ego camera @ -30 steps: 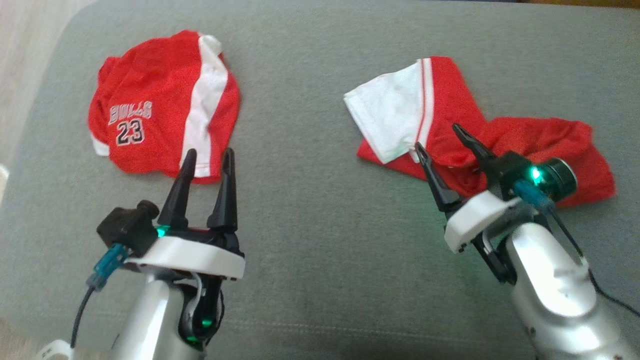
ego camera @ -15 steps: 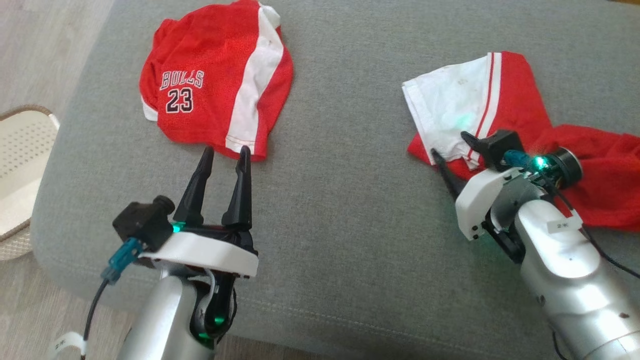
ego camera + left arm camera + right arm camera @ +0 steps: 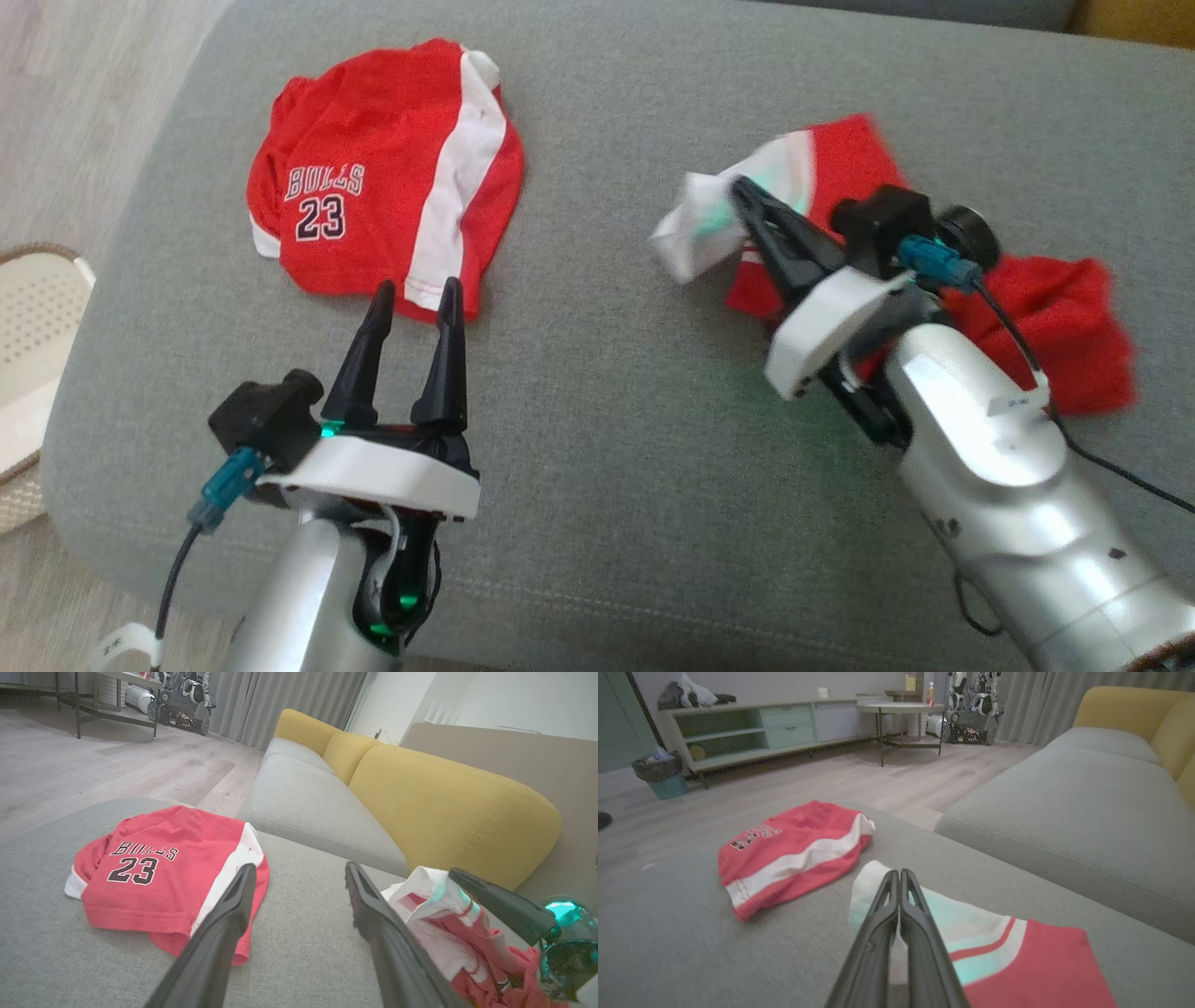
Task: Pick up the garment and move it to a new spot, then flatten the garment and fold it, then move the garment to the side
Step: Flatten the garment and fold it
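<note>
As the pick-up is beginning, the right gripper, jaws clamped on the white edge of the crumpled red-and-white mesh garment, is holding it with most of it still on the grey fabric ottoman, right of the folded red "BULLS 23" shorts. The next move is probably calling for a clean lift to a fresh spot. The left gripper is hovering beside those shorts, jaws wide apart. Left of them, a white perforated basket is showing nothing inside.
</note>
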`<state>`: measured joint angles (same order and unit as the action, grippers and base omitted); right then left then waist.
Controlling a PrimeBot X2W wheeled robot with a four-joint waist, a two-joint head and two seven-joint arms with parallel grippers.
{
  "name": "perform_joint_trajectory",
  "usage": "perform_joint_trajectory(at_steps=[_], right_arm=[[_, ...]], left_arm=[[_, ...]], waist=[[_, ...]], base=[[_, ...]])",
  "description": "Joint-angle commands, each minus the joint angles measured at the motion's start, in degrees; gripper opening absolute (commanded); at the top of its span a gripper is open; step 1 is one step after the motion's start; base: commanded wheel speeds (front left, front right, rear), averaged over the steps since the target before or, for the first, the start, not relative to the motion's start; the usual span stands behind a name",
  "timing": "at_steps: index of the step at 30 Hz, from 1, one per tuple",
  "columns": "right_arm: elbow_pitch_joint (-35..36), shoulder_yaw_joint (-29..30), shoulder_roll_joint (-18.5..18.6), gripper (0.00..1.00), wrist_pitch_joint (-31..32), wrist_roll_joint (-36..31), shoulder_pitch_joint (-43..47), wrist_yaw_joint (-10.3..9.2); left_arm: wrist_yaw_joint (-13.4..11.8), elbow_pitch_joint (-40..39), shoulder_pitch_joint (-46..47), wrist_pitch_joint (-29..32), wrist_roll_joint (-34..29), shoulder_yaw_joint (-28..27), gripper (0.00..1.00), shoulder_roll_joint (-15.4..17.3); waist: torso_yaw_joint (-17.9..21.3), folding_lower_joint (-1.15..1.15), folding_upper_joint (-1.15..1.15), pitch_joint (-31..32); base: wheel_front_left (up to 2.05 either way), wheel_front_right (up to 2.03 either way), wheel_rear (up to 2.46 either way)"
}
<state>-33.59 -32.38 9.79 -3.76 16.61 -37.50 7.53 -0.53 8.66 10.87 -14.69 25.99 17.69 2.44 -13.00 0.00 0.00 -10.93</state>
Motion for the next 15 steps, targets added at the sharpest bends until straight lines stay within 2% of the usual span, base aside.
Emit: perform_joint_trajectory(at_steps=[1,5,6,9,12,14,15], right_arm=[[2.71,-1.20,-1.58,0.00,-0.63,0.86,-2.00,-0.04],[7.53,-1.14,-1.61,0.00,-0.05,6.41,-4.31,-0.04],[8.49,1.53,-0.49,0.00,1.37,9.36,-5.53,-0.04],[7.82,7.28,2.79,0.00,3.06,11.52,-7.34,-0.04],[3.02,15.06,5.74,0.00,5.27,14.11,-8.84,-0.04],[-2.28,19.02,8.93,0.00,5.94,12.48,-10.45,-0.04],[-5.80,21.08,10.88,0.07,6.06,10.24,-11.25,-0.04]], left_arm=[[-0.25,-1.87,1.11,-0.30,0.26,-2.04,1.00,0.44],[-0.29,-1.77,0.68,-0.30,0.37,-2.34,1.00,0.44],[-0.29,-1.85,0.60,-0.30,0.44,-2.39,1.00,0.44],[-0.27,-2.07,0.76,-0.30,0.59,-2.09,1.00,0.44],[-0.27,-2.29,0.98,-0.30,0.71,-1.80,1.00,0.44],[-0.12,-2.12,1.27,-0.30,0.65,-1.41,1.00,0.44],[-0.02,-2.03,1.47,-0.30,0.63,-1.16,1.00,0.43]], waist=[[0.54,0.00,0.00,0.60],[1.12,0.00,0.00,1.41],[1.19,0.00,0.00,1.46],[0.93,0.00,0.00,1.07],[0.75,0.00,0.00,0.24],[0.54,0.00,0.00,-0.33],[0.34,0.00,0.00,-0.57]], base=[[0.00,0.00,0.00],[0.00,0.00,0.00],[0.00,0.00,0.00],[0.00,0.00,0.00],[0.00,0.00,0.00],[0.00,0.00,0.00],[0.00,0.00,0.00]])
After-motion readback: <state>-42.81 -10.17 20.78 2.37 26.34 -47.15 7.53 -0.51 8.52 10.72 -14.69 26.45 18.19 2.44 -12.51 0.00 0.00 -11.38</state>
